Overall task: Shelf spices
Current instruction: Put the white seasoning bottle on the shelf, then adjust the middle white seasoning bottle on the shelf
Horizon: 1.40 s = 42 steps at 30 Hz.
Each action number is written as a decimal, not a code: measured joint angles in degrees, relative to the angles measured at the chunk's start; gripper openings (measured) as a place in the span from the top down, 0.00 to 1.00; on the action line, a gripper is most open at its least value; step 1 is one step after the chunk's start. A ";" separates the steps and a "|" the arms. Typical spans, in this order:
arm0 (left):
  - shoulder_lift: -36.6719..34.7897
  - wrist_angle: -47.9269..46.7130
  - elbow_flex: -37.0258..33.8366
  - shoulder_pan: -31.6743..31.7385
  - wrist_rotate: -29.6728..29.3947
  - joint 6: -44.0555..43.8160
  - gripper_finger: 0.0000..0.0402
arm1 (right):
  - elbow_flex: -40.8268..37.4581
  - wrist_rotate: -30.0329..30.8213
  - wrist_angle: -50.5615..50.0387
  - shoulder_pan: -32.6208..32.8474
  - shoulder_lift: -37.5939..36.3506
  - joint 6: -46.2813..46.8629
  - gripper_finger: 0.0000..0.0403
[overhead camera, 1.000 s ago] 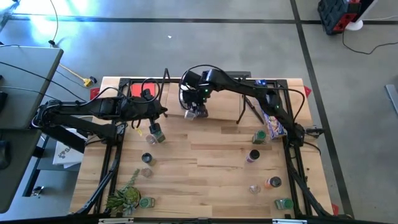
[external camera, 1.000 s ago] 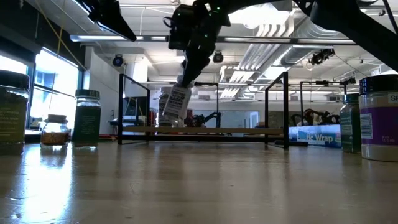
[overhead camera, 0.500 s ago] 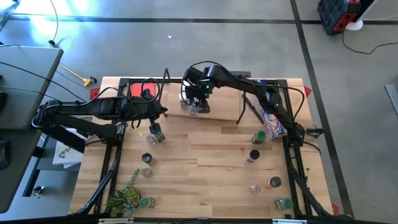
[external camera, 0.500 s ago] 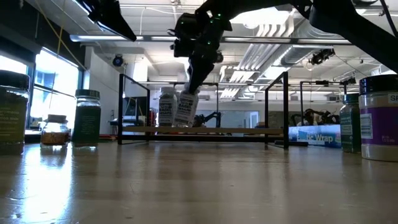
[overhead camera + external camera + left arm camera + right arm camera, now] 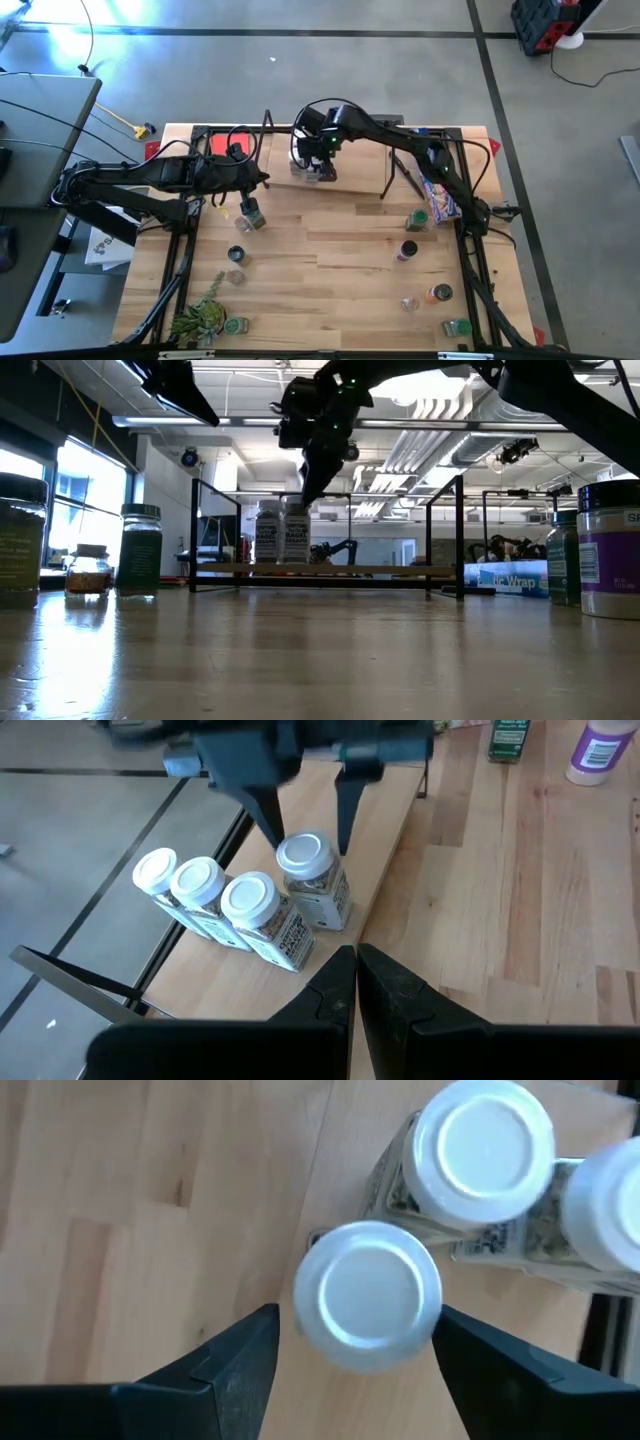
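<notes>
Up close in the low view, the nearest stuff is a few spice jars right by the camera: a dark-lidded one with greenish contents (image 5: 20, 540) on the left edge, another green-filled jar (image 5: 140, 550) a bit further in, and a purple-labelled jar with a dark cap (image 5: 610, 548) on the right. From above you can see more loose jars scattered on the wooden table (image 5: 330, 260), a green-topped one (image 5: 417, 221) and a dark-topped one (image 5: 407, 250) on the right side, plus a little green plant (image 5: 200, 318) at the front left corner. The left gripper (image 5: 355, 982) hangs over the left part of the table with its fingers pressed together, nothing in them. Further back is the shelf (image 5: 250, 975), a pale wood board with thin black wire uprights, and there are four white-capped jars standing in a tight group on it, clear bodies with brownish contents and black and white labels. The right gripper (image 5: 305, 825) is right above the rightmost jar (image 5: 312, 880), and its fingers stand spread on either side of the white cap with a visible gap, so it's not gripping it; the jar sits upright on the board, just beside its neighbour (image 5: 484, 1152). A long blue box (image 5: 510, 580) lies at the far right of the shelf area.
</notes>
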 joint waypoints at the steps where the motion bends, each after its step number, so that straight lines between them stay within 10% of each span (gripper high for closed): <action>1: 0.01 -0.02 0.00 0.00 0.00 -0.11 0.97 | 0.00 0.00 -0.57 0.00 -0.78 0.00 0.37; 12: 0.02 -2.07 0.00 -0.02 0.02 -1.40 0.97 | -9.56 -3.52 -4.13 -1.73 -4.04 0.75 0.37; 28: 2.50 1.77 -1.09 1.12 5.49 -1.88 0.97 | -55.21 3.03 46.39 -1.67 -21.80 12.72 0.37; 42: 20.25 15.24 -3.43 10.46 12.09 4.97 1.00 | -59.21 3.19 56.40 1.24 -21.81 17.53 0.37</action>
